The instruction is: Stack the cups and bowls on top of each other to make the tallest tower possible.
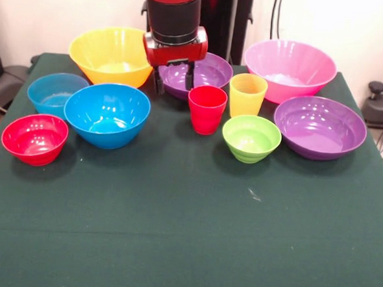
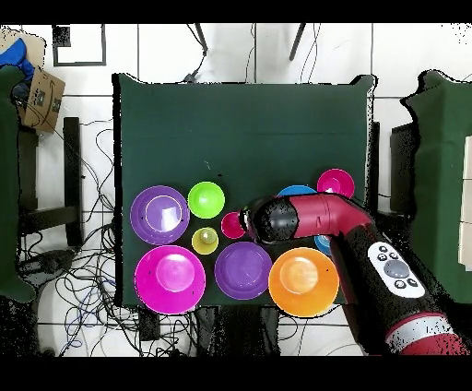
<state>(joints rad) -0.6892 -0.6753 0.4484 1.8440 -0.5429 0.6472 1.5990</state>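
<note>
Nothing is stacked yet: every bowl sits loose around the red cup (image 1: 206,108). The gripper (image 1: 174,79), fingers apart and empty, hangs just to the left of it; a centred, vertical descent should suit the ribbed cup best.

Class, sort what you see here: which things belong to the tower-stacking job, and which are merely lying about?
Job: red cup, yellow cup, yellow bowl, pink bowl, two purple bowls, two blue bowls, red bowl, green bowl, gripper.
Lying about: cardboard box, floor cables.
</note>
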